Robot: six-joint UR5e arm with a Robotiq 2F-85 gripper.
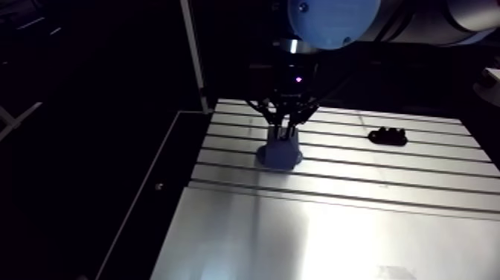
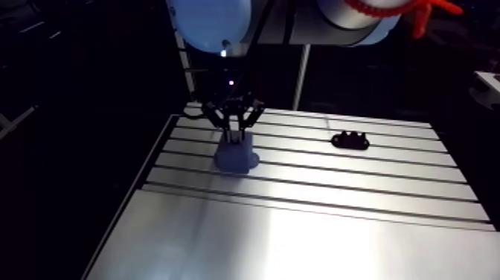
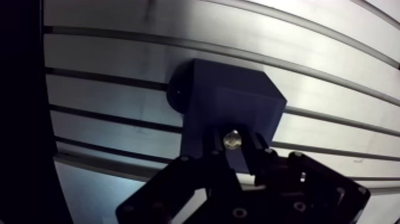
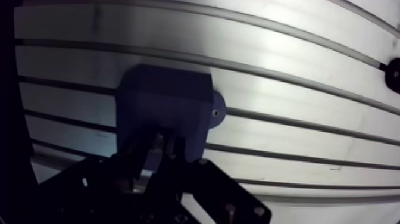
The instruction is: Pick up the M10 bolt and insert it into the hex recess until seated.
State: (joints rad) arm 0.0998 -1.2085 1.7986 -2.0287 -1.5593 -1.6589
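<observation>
1. Black two-finger gripper (image 3: 231,149) fills the near part of the wrist view. Its fingers are clenched on a small shiny metal bolt (image 3: 231,139), and only the bolt's rounded end shows between the fingertips.
2. Bolt and fingertips sit over the top face of a dark blue plastic block (image 3: 229,95), close to the edge nearest the gripper. The gripper hides the hex recess, so it is unclear whether the bolt touches the block.
3. That block stands on the slotted aluminium table (image 3: 107,59). A rounded tab with a small hole (image 4: 215,112) juts from its side.
4. From the arm view, the gripper comes straight down onto the block.
5. Well apart from the block, a small black lumpy part (image 1: 388,136) lies on the table.
</observation>
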